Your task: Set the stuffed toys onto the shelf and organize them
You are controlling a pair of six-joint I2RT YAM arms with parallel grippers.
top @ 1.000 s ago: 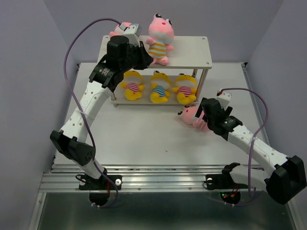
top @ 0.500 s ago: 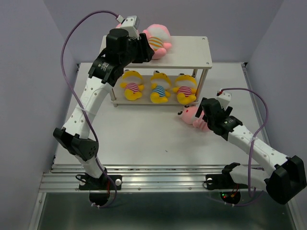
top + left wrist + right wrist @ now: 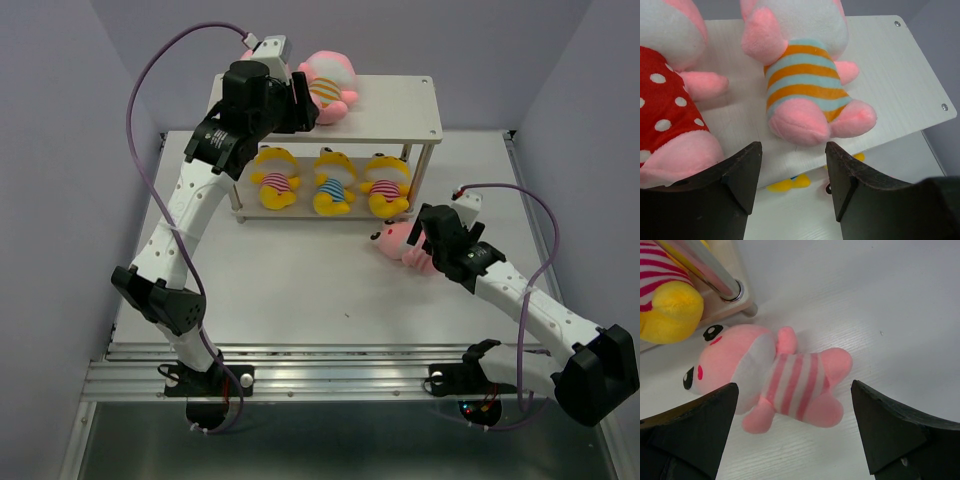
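Left gripper (image 3: pixel 793 150) jaws apart, clear of the pink plush doll in orange-teal stripes (image 3: pixel 805 80), which lies on the top board of the pale wooden two-tier shelf (image 3: pixel 900 85). Right gripper (image 3: pixel 794 386) spread wide over the pink-striped pink plush doll (image 3: pixel 790 382) on the white table (image 3: pixel 865 295)

This is a robotics lab test cell. A left arm (image 3: pixel 185 215) and a right arm (image 3: pixel 520 295), both white and black, are bolted side by side to a ribbed aluminium rail (image 3: pixel 330 378) at the near edge of a plain white desk (image 3: pixel 300 290). A purple cable (image 3: pixel 147 95) loops from each wrist. Pale lilac panels (image 3: pixel 60 150) close the desk in on three sides like a booth. A small two-tier shelf (image 3: pixel 400 105) and stuffed toys (image 3: pixel 332 185) sit on it as props.
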